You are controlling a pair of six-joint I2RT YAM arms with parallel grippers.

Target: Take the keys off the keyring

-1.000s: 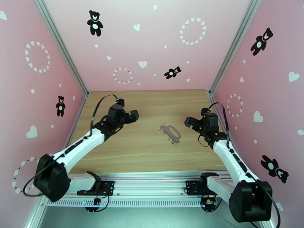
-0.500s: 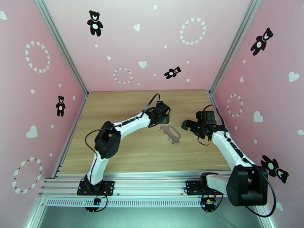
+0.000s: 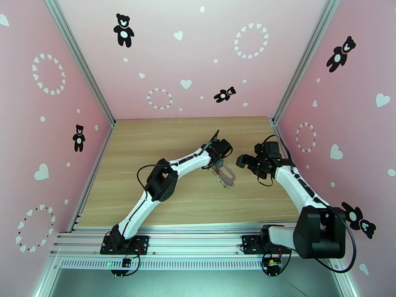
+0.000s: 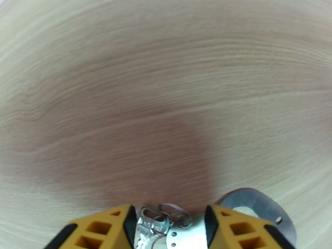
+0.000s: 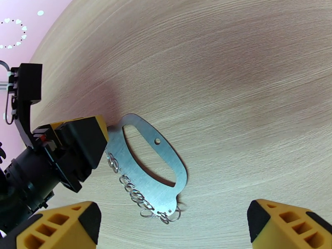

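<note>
The keyring point(image 3: 225, 173) is a flat silvery oval plate point(image 5: 164, 147) with a long slot and a row of small rings along one edge, lying flat on the wooden table. My left gripper point(image 3: 218, 163) is down at its far-left end. In the left wrist view its yellow fingers point(image 4: 112, 229) stand partly apart on either side of that end point(image 4: 253, 204), with a few of the small rings between them. My right gripper point(image 3: 242, 162) hovers just right of the keyring, wide open point(image 5: 174, 223), holding nothing.
Pink walls close in the table point(image 3: 163, 139) on three sides. Bare wood lies in front of and behind the keyring. The left arm point(image 3: 161, 181) stretches diagonally across the table's middle.
The left arm has swung from the table's left side across to the keyring, and its jaws have narrowed around the keyring's end. The right gripper has shifted slightly toward the keyring.
</note>
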